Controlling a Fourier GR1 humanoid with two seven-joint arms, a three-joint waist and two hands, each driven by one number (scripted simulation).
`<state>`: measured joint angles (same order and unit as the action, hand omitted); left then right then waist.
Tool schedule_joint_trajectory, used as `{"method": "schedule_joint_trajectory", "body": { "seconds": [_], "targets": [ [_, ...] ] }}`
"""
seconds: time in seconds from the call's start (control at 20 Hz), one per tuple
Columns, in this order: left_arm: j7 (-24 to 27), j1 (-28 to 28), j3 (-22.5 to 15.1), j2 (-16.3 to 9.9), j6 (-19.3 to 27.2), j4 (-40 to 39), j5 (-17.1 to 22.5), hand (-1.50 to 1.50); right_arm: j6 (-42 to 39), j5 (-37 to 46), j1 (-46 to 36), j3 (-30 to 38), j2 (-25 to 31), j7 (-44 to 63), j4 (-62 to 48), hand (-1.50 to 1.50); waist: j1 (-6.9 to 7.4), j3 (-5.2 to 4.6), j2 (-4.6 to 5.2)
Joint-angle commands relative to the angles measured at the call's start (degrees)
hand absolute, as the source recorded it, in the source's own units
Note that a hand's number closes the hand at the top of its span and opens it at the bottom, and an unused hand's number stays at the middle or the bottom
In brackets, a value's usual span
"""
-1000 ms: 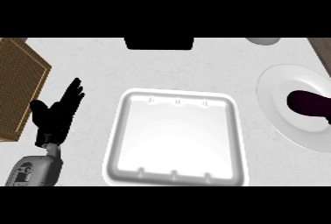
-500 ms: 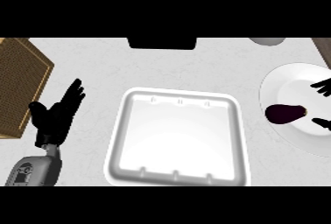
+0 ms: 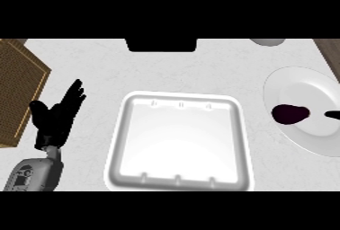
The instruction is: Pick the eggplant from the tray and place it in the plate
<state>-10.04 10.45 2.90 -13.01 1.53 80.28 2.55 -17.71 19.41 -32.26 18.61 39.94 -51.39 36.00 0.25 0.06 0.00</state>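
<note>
The dark purple eggplant (image 3: pixel 291 113) lies on the white plate (image 3: pixel 302 83) at the counter's right side, near the plate's left rim. Of my right hand (image 3: pixel 333 115) only a dark fingertip shows at the view's right edge, a little right of the eggplant and not touching it. The white tray (image 3: pixel 179 139) sits in the middle with nothing in it. My left hand (image 3: pixel 56 114) rests open, fingers up, left of the tray.
A brown woven mat (image 3: pixel 16 90) lies along the left edge. A dark block (image 3: pixel 161 45) stands at the back centre and a grey rounded object (image 3: pixel 267 42) at the back right.
The right hand let go of the eggplant and pulled back to the right, almost out of view. The eggplant now lies alone on the plate. The left hand has not moved.
</note>
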Motion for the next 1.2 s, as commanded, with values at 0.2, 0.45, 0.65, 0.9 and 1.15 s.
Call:
{"method": "schedule_joint_trajectory", "body": {
  "seconds": [0.2, 0.45, 0.65, 0.9, 1.15],
  "targets": [
    [-0.11, 0.69, 0.61, 0.61, 1.33, -0.41, -0.51, 0.0, -22.13, -12.09, -0.82, 3.44, 2.88, 10.17, -1.93, -1.5, -1.11, -0.12, -0.3],
    [2.39, -1.9, 1.07, -0.26, -1.17, -0.11, 0.6, 0.0, -31.17, -15.77, -1.39, 3.31, 6.36, 13.96, -6.88, -1.5, 0.53, 0.02, 0.23],
    [1.91, -0.72, 1.3, -0.32, -0.72, 0.55, 0.24, 0.0, -32.46, -17.17, 1.06, 3.14, 8.34, 10.93, -5.94, -1.5, 0.37, 0.07, 0.23],
    [3.94, -0.71, 1.18, 0.09, -2.18, -2.44, 0.58, 0.0, -31.07, -18.66, 0.87, 3.29, 9.5, 8.72, -7.29, -1.5, 0.89, 0.13, 0.52],
    [3.75, 0.38, 1.96, -0.87, -2.39, -3.24, 0.42, 0.0, -31.23, -19.55, 1.01, 2.96, 11.94, 8.21, -9.32, -1.5, 1.02, 0.16, 0.74]
  ]
}}
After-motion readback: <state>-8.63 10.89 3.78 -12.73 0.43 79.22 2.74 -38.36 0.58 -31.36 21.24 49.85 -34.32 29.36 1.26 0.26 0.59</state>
